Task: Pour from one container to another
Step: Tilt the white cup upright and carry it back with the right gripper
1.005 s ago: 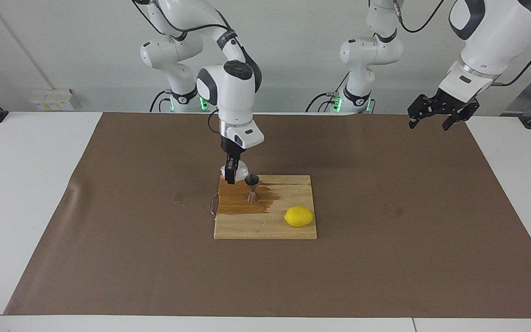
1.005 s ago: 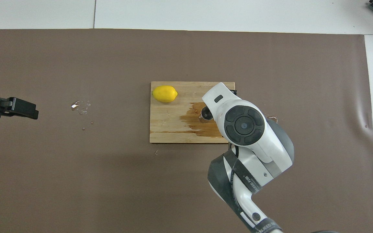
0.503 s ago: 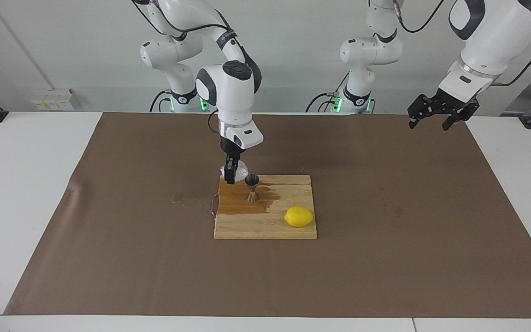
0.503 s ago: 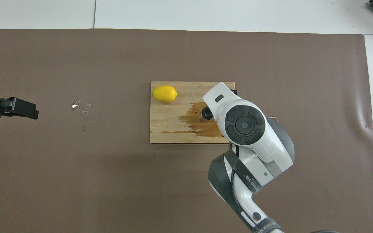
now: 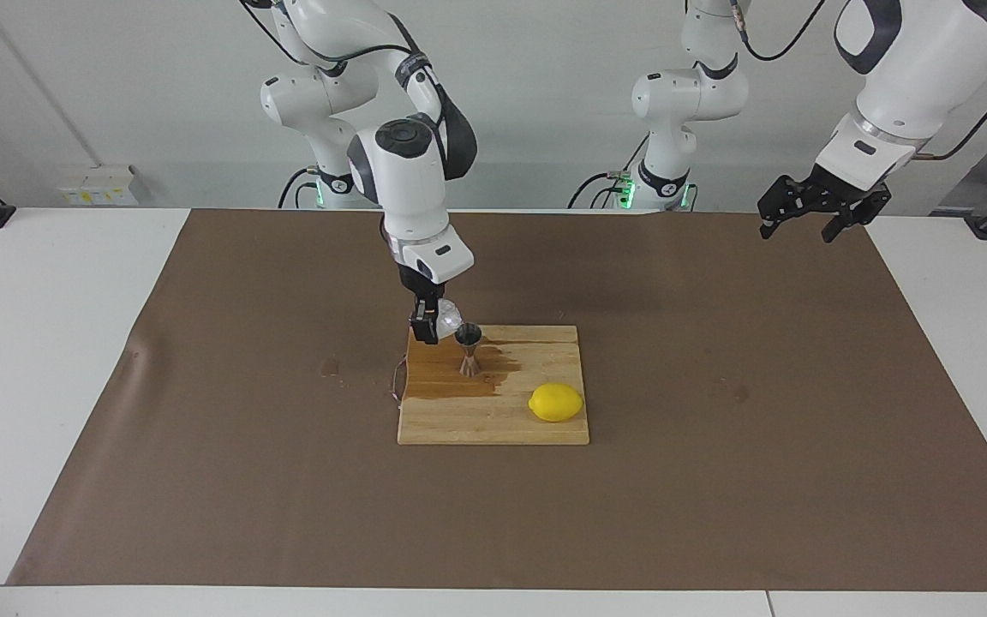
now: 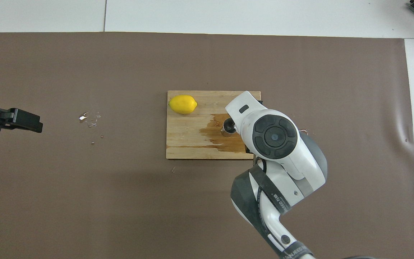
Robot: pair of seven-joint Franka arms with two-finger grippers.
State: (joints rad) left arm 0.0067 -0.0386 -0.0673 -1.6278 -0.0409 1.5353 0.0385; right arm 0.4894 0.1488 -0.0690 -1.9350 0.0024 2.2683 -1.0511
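- The right gripper point(image 5: 427, 329), black-fingered on a white arm, hangs over the corner of the board nearest the robots at the right arm's end; its jaws are clamped on the small, squat, translucent white cup point(image 5: 445, 315).
- That cup is up in the air in the grip, tipped toward the jigger, its mouth just beside and slightly above the jigger's upper rim. In the overhead view the right arm's wrist covers it entirely.
- The small shiny steel hourglass-shaped jigger point(image 5: 469, 348) stands upright on the board just beside the right gripper, toward the left arm's end from it, apart from the fingers.
- The jigger point(image 6: 229, 127) stands in a dark wet stain point(image 5: 481, 377) that spreads over the wood under and around the right gripper.
- The pale rectangular wooden cutting board point(image 5: 493, 424) lies under the right gripper on the brown table mat point(image 5: 716, 480).
- The yellow lemon point(image 5: 556, 402) lies on the board farther from the robots than the right gripper and toward the left arm's end, well apart from cup and jigger.
- The left gripper point(image 5: 806, 224), black, waits in the air over the mat's edge at the left arm's end, well apart from the board, its jaws spread apart and holding nothing.
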